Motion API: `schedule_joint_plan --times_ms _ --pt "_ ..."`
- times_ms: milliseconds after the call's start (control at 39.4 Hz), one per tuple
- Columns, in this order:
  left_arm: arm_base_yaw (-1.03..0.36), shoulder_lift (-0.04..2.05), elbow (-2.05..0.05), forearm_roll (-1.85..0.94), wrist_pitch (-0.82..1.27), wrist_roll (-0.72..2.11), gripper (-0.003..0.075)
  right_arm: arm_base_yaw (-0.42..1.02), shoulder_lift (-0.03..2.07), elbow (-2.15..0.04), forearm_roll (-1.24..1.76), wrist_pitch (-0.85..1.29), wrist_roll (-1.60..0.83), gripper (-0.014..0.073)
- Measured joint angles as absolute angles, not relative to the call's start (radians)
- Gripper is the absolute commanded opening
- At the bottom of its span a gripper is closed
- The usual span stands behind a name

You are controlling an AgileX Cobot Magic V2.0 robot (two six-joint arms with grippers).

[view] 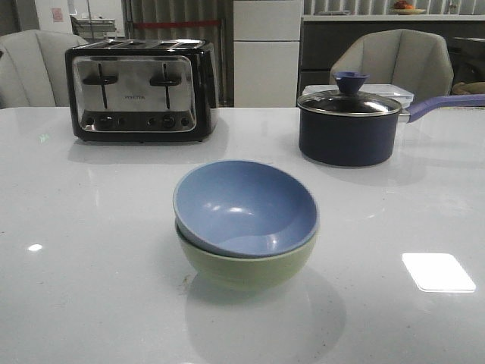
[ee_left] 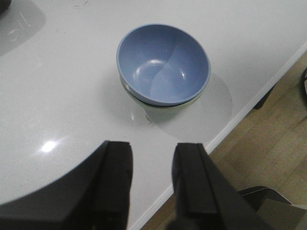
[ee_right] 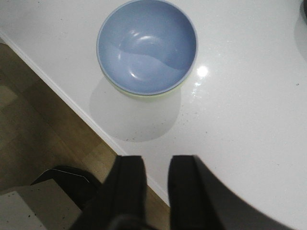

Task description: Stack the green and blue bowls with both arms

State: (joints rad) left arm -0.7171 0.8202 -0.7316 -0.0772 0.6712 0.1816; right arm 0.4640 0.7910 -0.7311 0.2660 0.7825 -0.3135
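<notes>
Step in hand: stacking looks finished; the blue bowl point(view: 244, 206) sits nested inside the green bowl point(view: 246, 267), slightly tilted, its rim higher toward the toaster side.
Location of stack: near the front middle of the white surface point(view: 91, 303), well apart from the toaster point(view: 141, 91) and the saucepan point(view: 347, 126).
Left gripper point(ee_left: 152, 179): jaws spread with a clear gap, holding nothing; it hangs over the surface edge, apart from the bowls.
Right gripper point(ee_right: 156, 184): jaws a narrow gap apart, nothing between them; also back at the surface edge, apart from the bowls.
Front view: neither arm shows in it.
Wrist views: only a thin sliver of green shows under the blue rim, so the nest is deep.
Next move, judged: little remains. Both arms appear parked clear; if anything, a light nudge to level the blue bowl, which would call for a careful approach from the side so the stack does not slide on the glossy surface.
Writing: a small brand word sits on the toaster's chrome front, between the levers; too small to read with confidence.
Other labels: none seen on bowls or saucepan.
</notes>
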Motion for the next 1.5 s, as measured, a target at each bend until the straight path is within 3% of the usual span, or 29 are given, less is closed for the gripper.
schedule_joint_plan --times_ms 152,963,1318,1496 --pt "-0.717 0.82 -0.73 -0.077 0.669 0.182 0.009 0.464 0.791 -0.731 0.266 0.781 -0.314 0.0054" --pt "-0.705 0.805 -0.73 -0.063 0.669 0.182 0.0093 0.464 0.791 -0.731 0.266 0.781 -0.314 0.0054" --pt "-0.271 0.506 -0.542 -0.051 0.46 0.184 0.0093 0.464 0.791 -0.731 0.266 0.781 -0.314 0.0054" --pt "-0.122 0.308 -0.391 -0.104 0.373 0.184 0.0093 0.464 0.791 -0.731 0.266 0.781 -0.314 0.0054"
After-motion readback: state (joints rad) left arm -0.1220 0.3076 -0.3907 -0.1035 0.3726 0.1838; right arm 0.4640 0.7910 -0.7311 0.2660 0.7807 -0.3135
